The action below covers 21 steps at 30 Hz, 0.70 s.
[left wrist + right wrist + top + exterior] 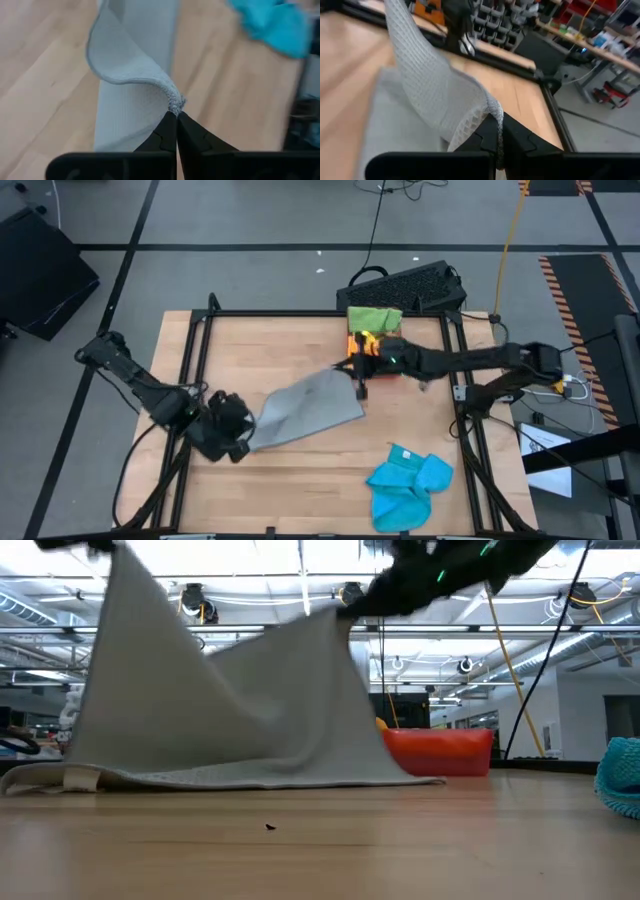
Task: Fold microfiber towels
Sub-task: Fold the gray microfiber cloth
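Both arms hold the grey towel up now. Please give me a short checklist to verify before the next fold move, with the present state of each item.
1. Left gripper shut on a grey towel corner: ok.
2. Right gripper shut on another corner: ok.
3. Far edge of the towel rests on the table: ok.
4. Blue towel lies apart from the grey one: ok.
5. Tray with folded towels lies apart from the grey towel: ok.
6. Lifted edge taut between the grippers: not ok, it sags.

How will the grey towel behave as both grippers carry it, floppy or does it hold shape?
Probably very floppy: the grey towel sags between the left gripper and right gripper, its lower edge trailing on the table. Likely light, since pinched corners alone lift it. The weave looks grippy, not slippery.
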{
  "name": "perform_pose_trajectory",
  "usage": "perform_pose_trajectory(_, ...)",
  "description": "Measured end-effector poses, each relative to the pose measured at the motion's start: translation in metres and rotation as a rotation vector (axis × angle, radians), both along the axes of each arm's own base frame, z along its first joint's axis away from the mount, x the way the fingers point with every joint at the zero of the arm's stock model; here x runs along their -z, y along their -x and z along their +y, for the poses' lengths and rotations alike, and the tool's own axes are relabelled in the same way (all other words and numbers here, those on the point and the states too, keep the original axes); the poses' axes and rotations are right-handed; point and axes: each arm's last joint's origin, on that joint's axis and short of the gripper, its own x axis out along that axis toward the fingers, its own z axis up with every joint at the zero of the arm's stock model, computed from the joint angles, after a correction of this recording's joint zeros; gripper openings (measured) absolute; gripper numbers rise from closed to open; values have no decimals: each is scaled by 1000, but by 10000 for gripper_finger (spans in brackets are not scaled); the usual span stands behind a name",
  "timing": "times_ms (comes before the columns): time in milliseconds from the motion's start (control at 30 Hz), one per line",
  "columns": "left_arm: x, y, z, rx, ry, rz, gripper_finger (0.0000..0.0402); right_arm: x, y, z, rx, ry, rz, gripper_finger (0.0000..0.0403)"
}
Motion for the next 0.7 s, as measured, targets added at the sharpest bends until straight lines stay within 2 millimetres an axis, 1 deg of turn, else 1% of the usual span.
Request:
perform_pose_trajectory(133, -24, -1, -28, 149, -51, -75, 2, -27, 19, 51, -15, -30, -70, 4)
perform_pose_trajectory(233, -49, 0, -48, 270, -83, -177, 2, -46, 38, 86, -92, -67, -148, 4)
perform_pose_trajectory(300, -65, 4, -55, 306, -102, -227, 2, -56, 49, 103, -139, -73, -192, 4)
perform_pose_trajectory(367, -71, 10, -56, 297, -136, -227, 1, -61, 58, 114, -147, -59, -211, 4)
perform_pose_trajectory(467, -64, 15, -44, 202, -201, -153, 1, -57, 59, 115, -119, -25, -171, 4)
perform_pose_trajectory(533, -53, 18, -31, 102, -241, -56, 1, -49, 52, 108, -90, -9, -121, 4)
perform_pose_trajectory(600, -41, 20, -15, -28, -287, 42, 1, -40, 43, 96, -36, 10, -79, 4)
perform_pose_trajectory(667, -30, 19, 1, -166, -319, 110, 1, -31, 33, 78, 29, 39, -29, 4)
perform_pose_trajectory(700, -24, 16, 7, -202, -326, 122, 1, -27, 29, 67, 48, 38, -11, 4)
